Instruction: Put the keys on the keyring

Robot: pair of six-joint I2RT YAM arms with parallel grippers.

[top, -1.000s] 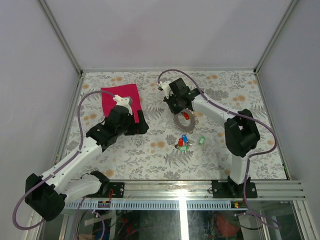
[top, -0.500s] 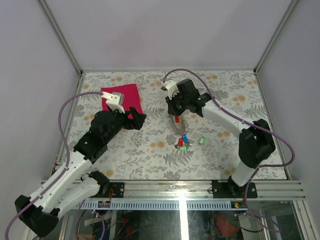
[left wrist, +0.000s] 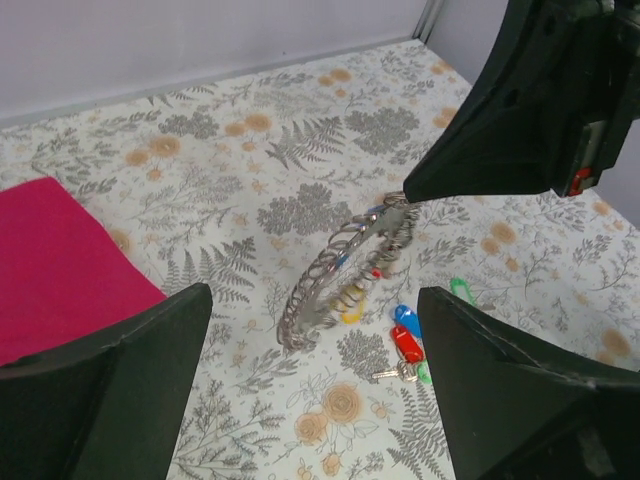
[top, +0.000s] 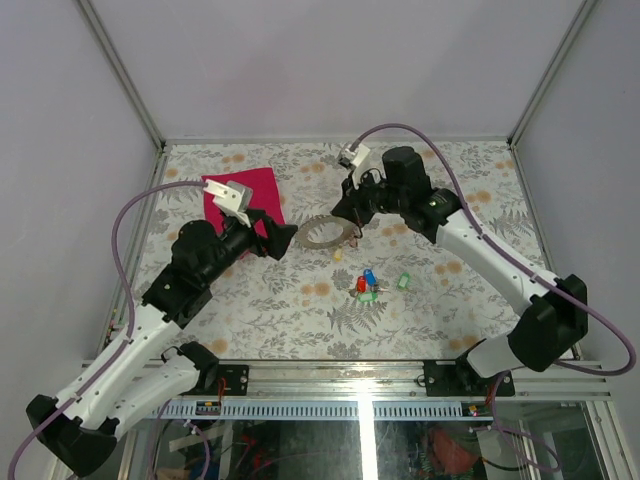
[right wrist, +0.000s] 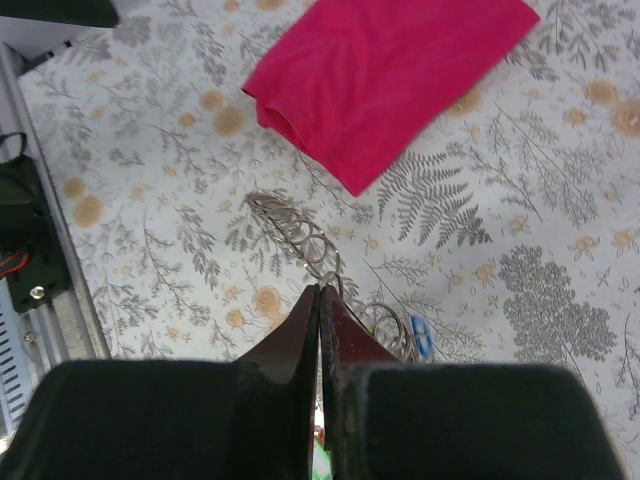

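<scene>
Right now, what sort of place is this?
Probably a lab robot test cell: plain white panels in an aluminium frame enclose a floral-covered table, and the left arm and right arm are bolted to a rail at its near edge.

The left arm [top: 150, 310] folds back to an elbow at the near left corner, then rises forward and toward the middle. Its left gripper [top: 282, 235] points to the right, with the two dark fingers [left wrist: 110, 375] spread wide apart and nothing between them. The right arm [top: 490, 255] bends at an elbow by the near right corner and stretches far forward and leftward, wrist tipped down; the right gripper [top: 351, 228] has its fingers pressed tightly together, pinching the edge of the keyring [top: 322, 232] and holding it tilted above the table.
</scene>
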